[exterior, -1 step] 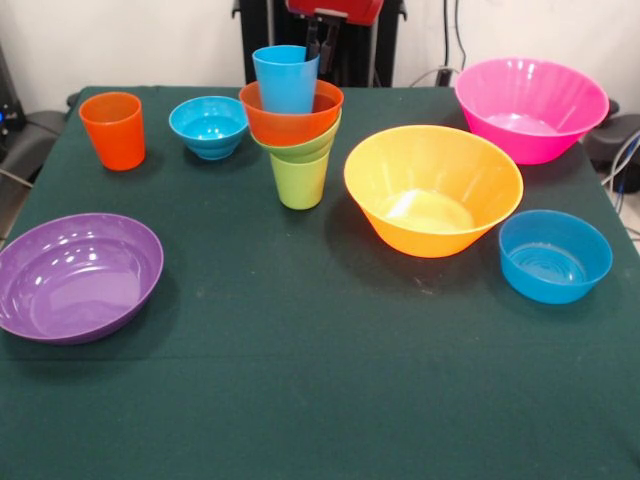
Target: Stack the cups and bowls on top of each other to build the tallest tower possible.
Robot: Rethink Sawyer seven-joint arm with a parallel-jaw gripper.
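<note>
- Front view: tower [296, 125] at far centre of dark green table [300, 380], with lime green cup [299, 180] as base, small green bowl [305, 148], orange bowl [290, 120], light blue cup [286, 78] on top.
- Gripper [320, 38] at light blue cup's right rim; spread or pressed together, cannot tell.
- Orange cup [113, 130] far left, small blue bowl [208, 126] beside it.
- Purple bowl [78, 276] near left.
- Yellow-orange bowl [432, 188] right of tower, pink bowl [531, 108] far right, medium blue bowl [554, 255] near right.

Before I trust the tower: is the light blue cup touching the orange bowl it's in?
Touching: in the front view the light blue cup stands inside the orange bowl, its lower part sunk below the rim.
</note>
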